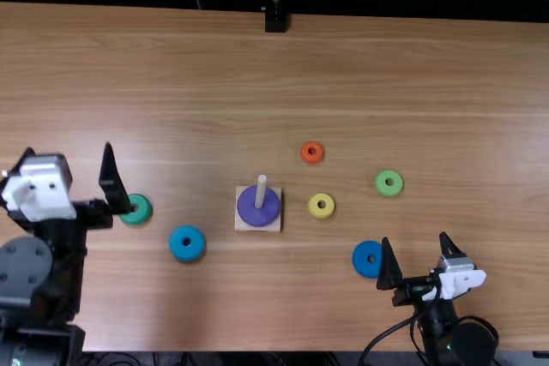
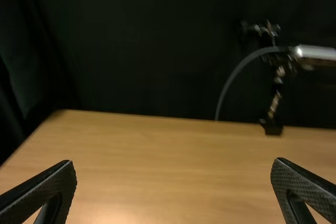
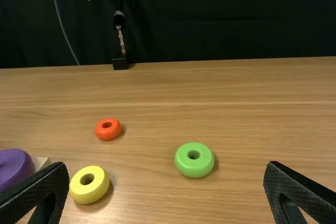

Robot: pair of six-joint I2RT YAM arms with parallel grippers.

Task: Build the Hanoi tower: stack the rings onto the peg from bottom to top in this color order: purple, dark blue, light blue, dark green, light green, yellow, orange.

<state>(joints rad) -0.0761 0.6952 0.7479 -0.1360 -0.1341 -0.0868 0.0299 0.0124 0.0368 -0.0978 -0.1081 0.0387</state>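
Top view: purple ring [image 1: 268, 208] on peg [image 1: 261, 188], left gripper [image 1: 69, 149] and right gripper [image 1: 414, 239] both wide. Dark blue ring [image 1: 361, 265], near right, probably goes next; center right gripper, pinch evenly, lift straight.

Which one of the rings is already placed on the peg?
The purple ring: it sits around the wooden peg, and no other ring does.
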